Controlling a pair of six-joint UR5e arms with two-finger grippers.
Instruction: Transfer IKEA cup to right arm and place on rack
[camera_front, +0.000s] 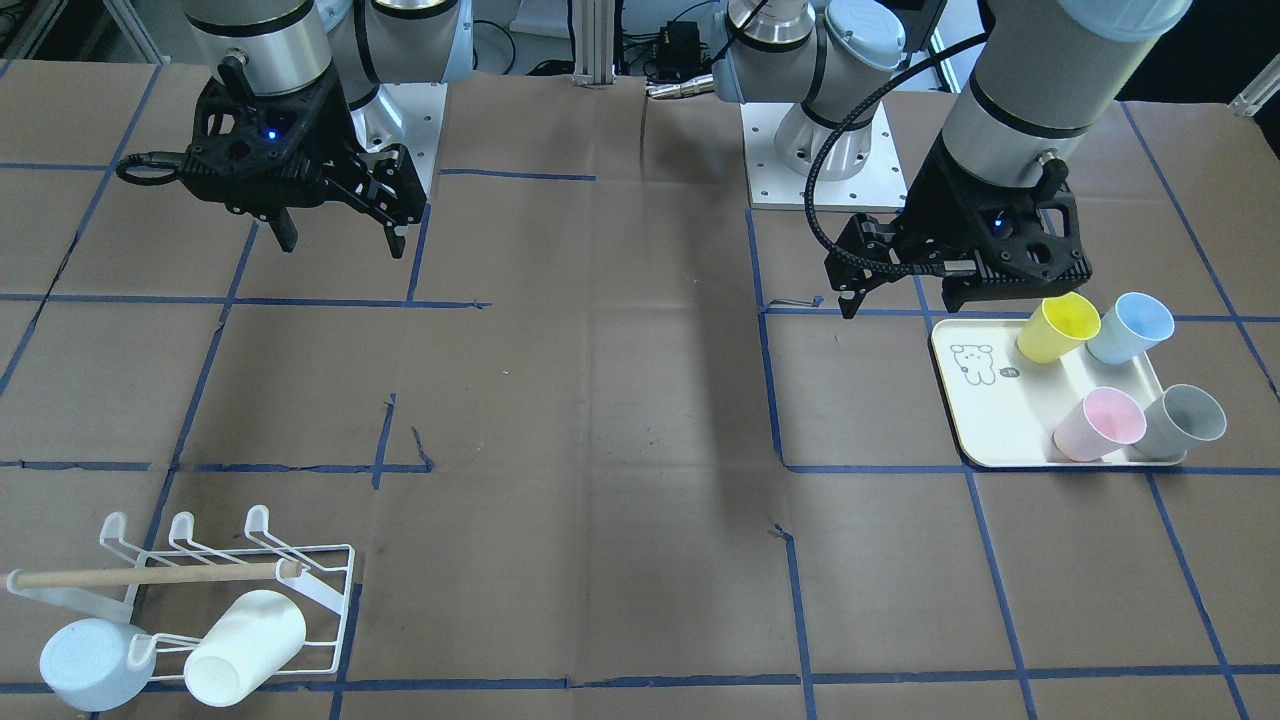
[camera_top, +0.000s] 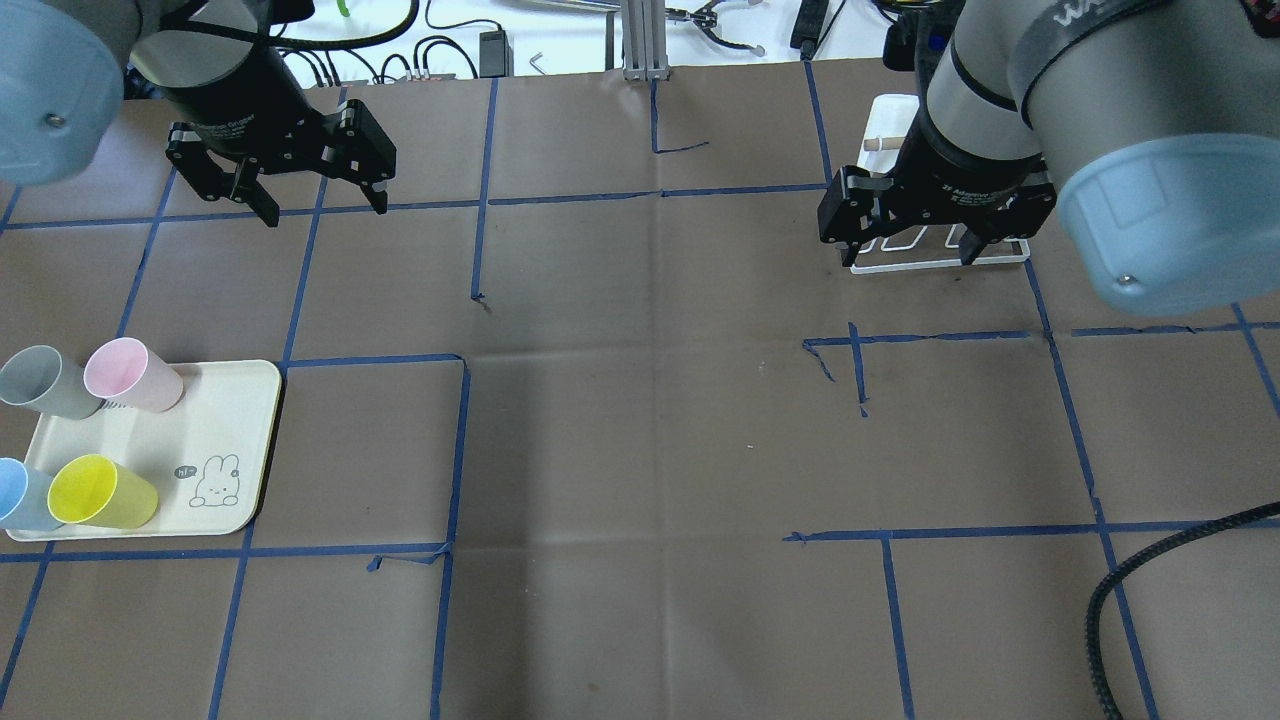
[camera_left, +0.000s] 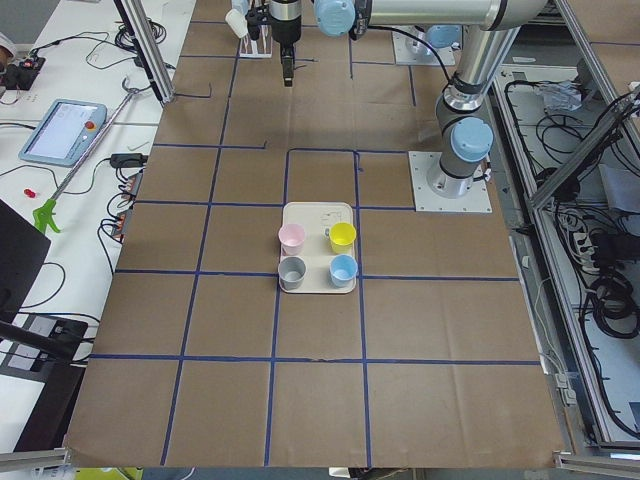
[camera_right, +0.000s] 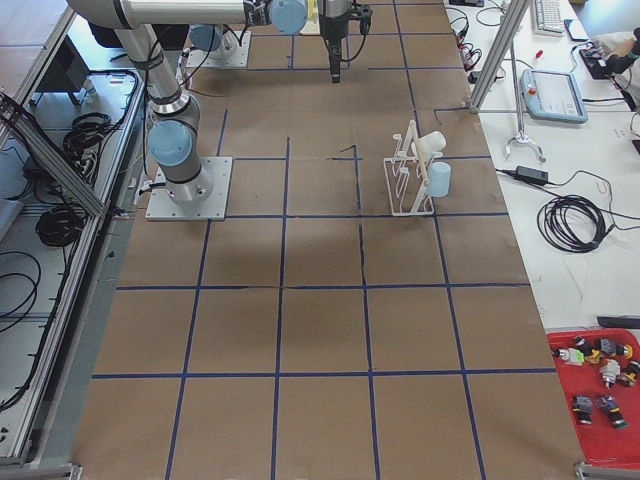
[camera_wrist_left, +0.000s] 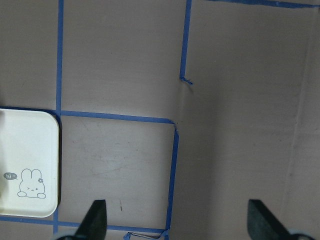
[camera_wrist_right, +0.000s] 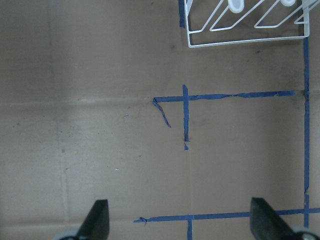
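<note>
Several IKEA cups stand on a cream tray (camera_front: 990, 425): yellow (camera_front: 1058, 328), blue (camera_front: 1130, 328), pink (camera_front: 1100, 423) and grey (camera_front: 1185, 420). My left gripper (camera_front: 900, 298) is open and empty, hovering high over the table, away from the tray and the yellow cup; overhead it (camera_top: 325, 210) is well beyond the tray (camera_top: 235, 410). My right gripper (camera_front: 342, 240) is open and empty, high over the table. Overhead it (camera_top: 915, 257) partly hides the white wire rack (camera_top: 940, 266). The rack (camera_front: 320, 600) holds a white cup (camera_front: 245, 648) and a pale blue cup (camera_front: 90, 663).
Brown paper with blue tape lines covers the table. The left wrist view shows the tray's corner with the drawing (camera_wrist_left: 30, 150); the right wrist view shows the rack's base (camera_wrist_right: 245, 35). A red bin of small parts (camera_right: 600, 385) sits off the table.
</note>
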